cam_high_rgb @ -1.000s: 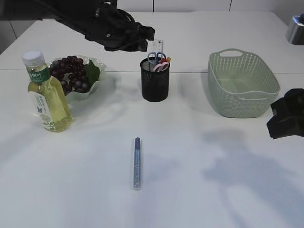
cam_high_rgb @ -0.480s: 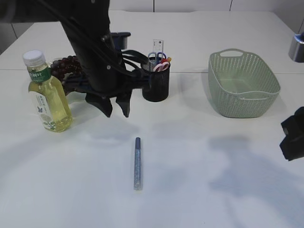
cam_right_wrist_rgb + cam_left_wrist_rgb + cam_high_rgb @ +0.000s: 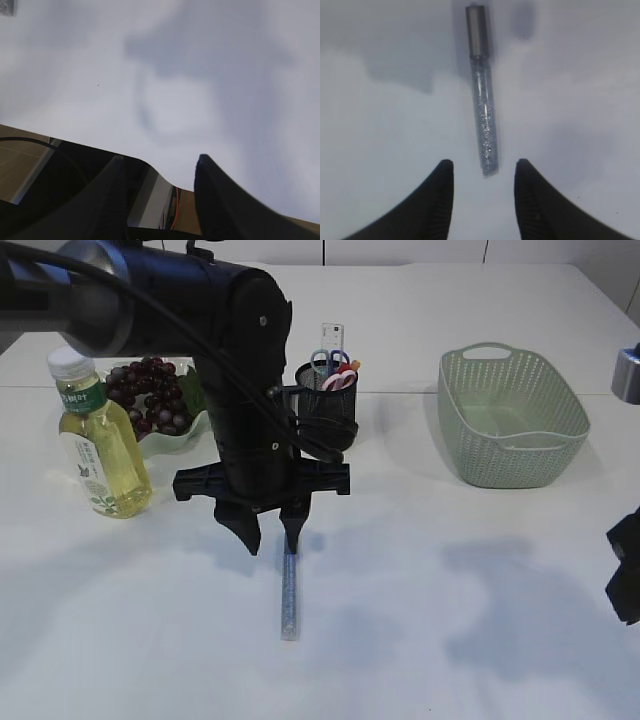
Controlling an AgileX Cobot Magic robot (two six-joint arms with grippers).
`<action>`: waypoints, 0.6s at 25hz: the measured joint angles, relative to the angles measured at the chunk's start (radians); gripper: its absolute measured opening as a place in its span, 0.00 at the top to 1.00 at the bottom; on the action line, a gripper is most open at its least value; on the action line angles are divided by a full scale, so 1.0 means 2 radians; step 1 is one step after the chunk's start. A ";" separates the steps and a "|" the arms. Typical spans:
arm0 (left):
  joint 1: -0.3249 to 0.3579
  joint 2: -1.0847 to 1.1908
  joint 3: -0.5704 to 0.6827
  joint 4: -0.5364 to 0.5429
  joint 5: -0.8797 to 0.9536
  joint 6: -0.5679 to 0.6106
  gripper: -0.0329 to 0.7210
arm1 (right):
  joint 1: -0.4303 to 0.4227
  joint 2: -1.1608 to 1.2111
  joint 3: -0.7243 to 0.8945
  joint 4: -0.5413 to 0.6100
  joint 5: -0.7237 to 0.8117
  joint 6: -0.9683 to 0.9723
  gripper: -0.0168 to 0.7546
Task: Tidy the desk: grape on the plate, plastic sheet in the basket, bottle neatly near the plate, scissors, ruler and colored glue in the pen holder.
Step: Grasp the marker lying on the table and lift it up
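One item is left: the glitter glue pen (image 3: 288,597) lies on the surface at lower centre. The left claw (image 3: 271,537), jaws apart and empty, is poised over it. Scissors (image 3: 331,362) are stowed in the pen holder (image 3: 327,420).

clear glittery colored glue (image 3: 484,120), woven plastic basket (image 3: 512,420), mesh pen holder (image 3: 326,420)

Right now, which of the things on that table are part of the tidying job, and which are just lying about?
Part of the job: glitter glue tube, pen holder with scissors and ruler, grapes on plate, bottle, basket.

Just lying about: nothing.
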 joint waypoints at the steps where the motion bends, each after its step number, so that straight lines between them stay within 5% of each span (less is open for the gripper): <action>1: 0.000 0.000 0.000 0.005 0.000 -0.006 0.56 | 0.000 0.000 0.000 0.002 0.000 0.000 0.51; 15: 0.000 0.049 -0.003 -0.005 -0.027 -0.009 0.56 | 0.000 0.000 0.000 0.004 -0.001 0.000 0.51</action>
